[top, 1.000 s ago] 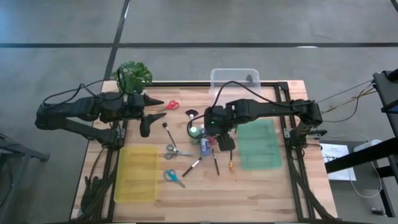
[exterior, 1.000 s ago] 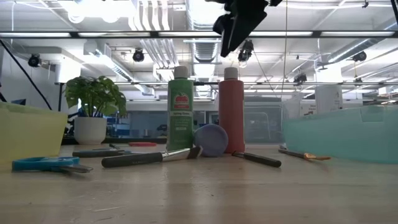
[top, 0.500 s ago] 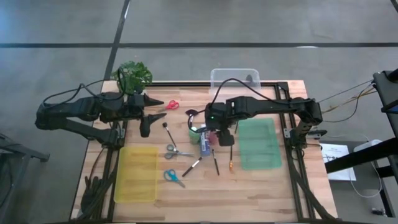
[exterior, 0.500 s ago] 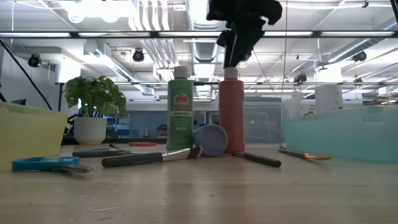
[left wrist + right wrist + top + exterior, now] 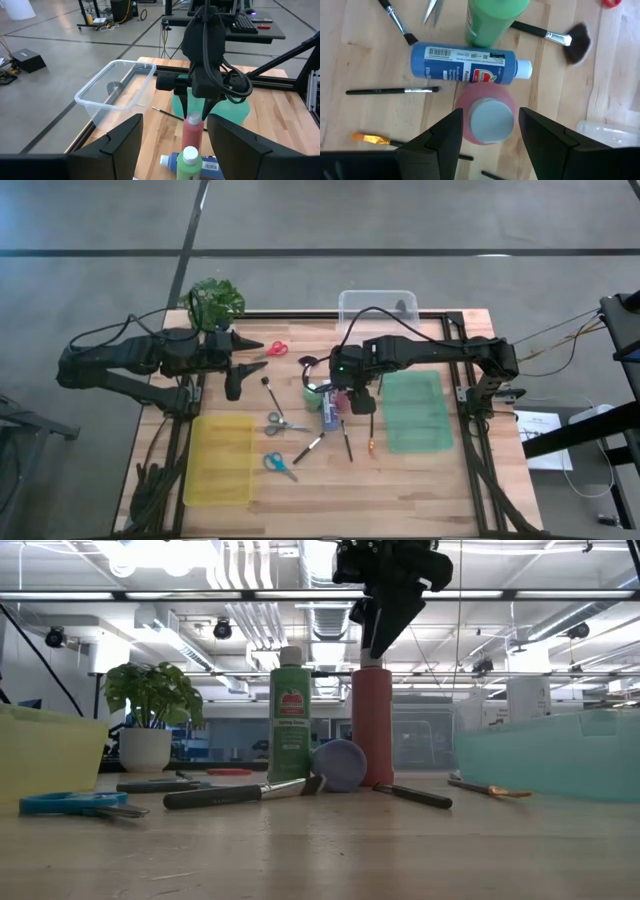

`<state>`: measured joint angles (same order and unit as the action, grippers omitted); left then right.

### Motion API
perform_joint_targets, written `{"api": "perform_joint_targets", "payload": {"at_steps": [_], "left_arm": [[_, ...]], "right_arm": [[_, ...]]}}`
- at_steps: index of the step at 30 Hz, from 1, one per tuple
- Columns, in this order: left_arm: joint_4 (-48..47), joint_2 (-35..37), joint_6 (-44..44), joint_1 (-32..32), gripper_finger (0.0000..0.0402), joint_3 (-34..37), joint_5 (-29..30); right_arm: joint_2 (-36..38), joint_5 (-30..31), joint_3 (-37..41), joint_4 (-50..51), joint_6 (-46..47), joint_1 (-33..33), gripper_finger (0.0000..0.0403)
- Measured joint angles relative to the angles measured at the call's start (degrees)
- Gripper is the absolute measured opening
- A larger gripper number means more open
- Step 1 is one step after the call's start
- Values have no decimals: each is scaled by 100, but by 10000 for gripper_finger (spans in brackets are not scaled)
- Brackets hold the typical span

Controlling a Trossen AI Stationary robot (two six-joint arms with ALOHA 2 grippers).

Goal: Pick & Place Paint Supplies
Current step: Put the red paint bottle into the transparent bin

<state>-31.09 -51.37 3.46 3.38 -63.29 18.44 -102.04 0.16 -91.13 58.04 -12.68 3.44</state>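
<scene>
The table (image 5: pixel 420 480) is a wood-topped bench. A yellow tray (image 5: pixel 222 460) lies near its front-left corner, a green tray (image 5: pixel 413 410) toward its right edge, and a clear plastic bin (image 5: pixel 375 305) at its rear edge. A potted plant (image 5: pixel 215 300) stands at the rear-left corner.

The left arm waits along the left edge; the left gripper (image 5: pixel 236 368) hangs above the boards with its fingers spread and nothing between them.

The right arm reaches from the right edge to the table's middle. The right gripper (image 5: pixel 487 142) points straight down over the pink bottle (image 5: pixel 372 725). Its fingers stand apart on either side of the white cap (image 5: pixel 491 120) (clear gaps show on both sides in the right wrist view), so nothing is gripped.

The pink bottle stands upright at the middle of the table. The green bottle (image 5: pixel 290 715) stands upright just beside it. The blue bottle (image 5: pixel 467 64) lies on its side between them, touching or nearly touching both.

Red scissors (image 5: pixel 277 348) lie toward the rear edge, grey scissors (image 5: pixel 283 421) near the middle, and blue scissors (image 5: pixel 278 465) toward the front edge.

Several thin brushes lie around the bottles, including a dark-handled brush (image 5: pixel 392 91) and a fan-headed brush (image 5: pixel 555 36).
</scene>
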Motion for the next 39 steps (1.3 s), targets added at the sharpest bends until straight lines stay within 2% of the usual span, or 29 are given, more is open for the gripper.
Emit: {"api": "perform_joint_targets", "payload": {"at_steps": [17,20,26,33,39], "left_arm": [[-2,0,20,0,234,0,-8],[-3,0,18,0,234,0,-18],[-7,0,18,0,234,0,-50],[-10,0,16,0,234,0,-61],[-97,0,73,0,234,0,-66]], "right_arm": [[-48,-7,80,-24,-134,-2,191],[-48,-2,131,-48,-161,-4,178],[-48,-37,175,-195,-214,-7,115],[-48,13,111,-165,-170,-4,114],[76,251,-307,489,83,10,114]]}}
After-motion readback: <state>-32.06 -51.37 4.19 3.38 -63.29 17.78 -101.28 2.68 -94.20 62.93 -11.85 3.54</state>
